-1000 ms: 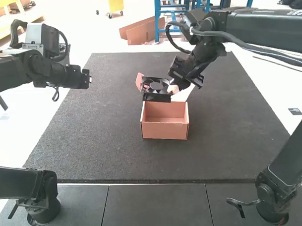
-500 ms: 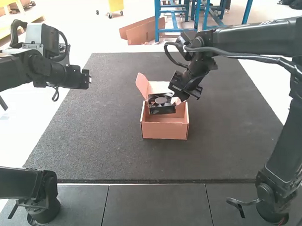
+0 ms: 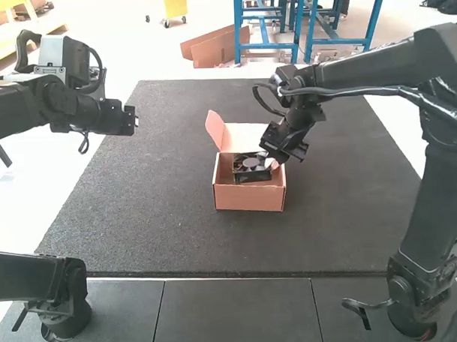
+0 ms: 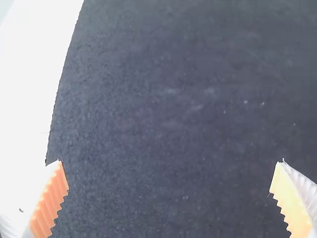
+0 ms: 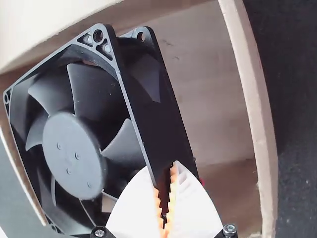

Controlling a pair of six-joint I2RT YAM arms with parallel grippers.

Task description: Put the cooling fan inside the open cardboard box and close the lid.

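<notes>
An open cardboard box [image 3: 249,193] stands mid-table, its lid [image 3: 216,129] raised at the back left. The black cooling fan [image 3: 250,166] sits low inside the box opening, tilted. My right gripper [image 3: 270,159] is shut on the fan's frame edge, just above the box's right rear corner. In the right wrist view the fan [image 5: 94,139] hangs inside the box walls [image 5: 247,99], pinched between the white ribbed fingers [image 5: 190,203]. My left gripper [image 3: 129,119] hovers over the mat at the left, open with nothing between its orange pads [image 4: 49,198].
A black mat [image 3: 140,211] covers the table around the box. Flat cardboard pieces [image 3: 209,44] lie on the floor beyond the table's far edge.
The right gripper has lowered the fan from above the box down into its opening. The left arm has not moved.
</notes>
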